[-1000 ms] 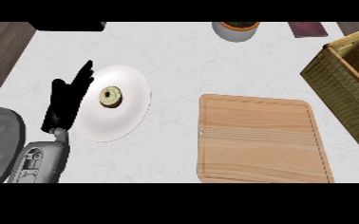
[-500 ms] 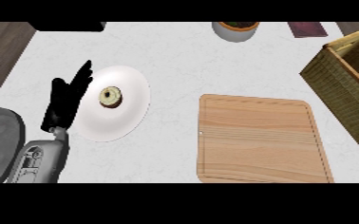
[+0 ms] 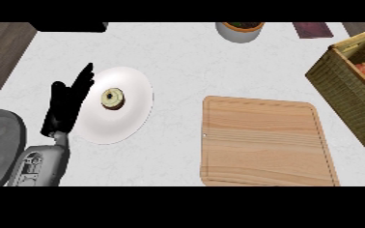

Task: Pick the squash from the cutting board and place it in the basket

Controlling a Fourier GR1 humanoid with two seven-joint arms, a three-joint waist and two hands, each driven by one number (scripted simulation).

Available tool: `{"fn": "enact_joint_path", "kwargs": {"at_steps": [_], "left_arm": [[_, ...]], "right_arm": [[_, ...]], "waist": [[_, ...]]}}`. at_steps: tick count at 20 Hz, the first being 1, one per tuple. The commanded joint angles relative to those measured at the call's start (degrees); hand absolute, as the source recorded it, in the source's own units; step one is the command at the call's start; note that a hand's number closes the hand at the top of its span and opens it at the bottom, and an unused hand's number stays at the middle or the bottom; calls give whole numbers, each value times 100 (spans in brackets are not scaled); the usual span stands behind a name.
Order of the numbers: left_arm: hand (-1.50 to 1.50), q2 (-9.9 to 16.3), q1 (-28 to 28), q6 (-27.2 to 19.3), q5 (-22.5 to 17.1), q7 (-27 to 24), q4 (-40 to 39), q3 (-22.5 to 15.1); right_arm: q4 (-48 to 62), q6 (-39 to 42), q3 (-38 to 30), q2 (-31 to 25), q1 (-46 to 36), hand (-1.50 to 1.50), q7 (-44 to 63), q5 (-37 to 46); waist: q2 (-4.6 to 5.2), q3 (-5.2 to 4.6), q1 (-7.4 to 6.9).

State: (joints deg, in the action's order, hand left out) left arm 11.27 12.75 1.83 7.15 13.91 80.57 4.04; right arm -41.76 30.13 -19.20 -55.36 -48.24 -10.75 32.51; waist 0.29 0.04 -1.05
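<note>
board (image 3: pixel 267 142) lies bare, no squash in sight (maybe already in the basket (image 3: pixel 342 72)); left hand (image 3: pixel 68 104) rests open, holding nothing.

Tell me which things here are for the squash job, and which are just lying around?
For the job:
- cutting board, bare on top
- basket at the right edge, something orange inside

Just lying around:
- white plate with a small round food
- grey bowl
- left robot hand, resting open beside the plate
</note>
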Motion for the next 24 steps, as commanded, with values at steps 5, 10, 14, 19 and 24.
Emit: {"fn": "enact_joint_path", "kwargs": {"at_steps": [5, 10, 14, 19, 24], "left_arm": [[0, 60, -47, 91, -47, 21, -29, 84], [0, 39, 61, 68, -9, -148, -225, 98], [0, -47, 56, -15, 24, -35, -98, 54], [0, -164, -147, -95, 118, -216, -28, -52], [0, 17, -11, 97, -27, -4, 36, 67]], "right_arm": [[438, -736, -642, 308, -228, -150, -114, -453], [1030, -1133, -1169, -262, -531, -150, -215, -644], [1477, -1206, -1618, -770, -369, -150, 88, -861], [2326, -900, -2076, -1488, 76, -150, -320, -1109], [2868, -374, -2335, -2153, 547, -150, -796, -1241]], "waist": [[-19, -2, 33], [18, 1, -15], [10, 3, 13], [34, 17, 10], [51, 43, 9]]}}
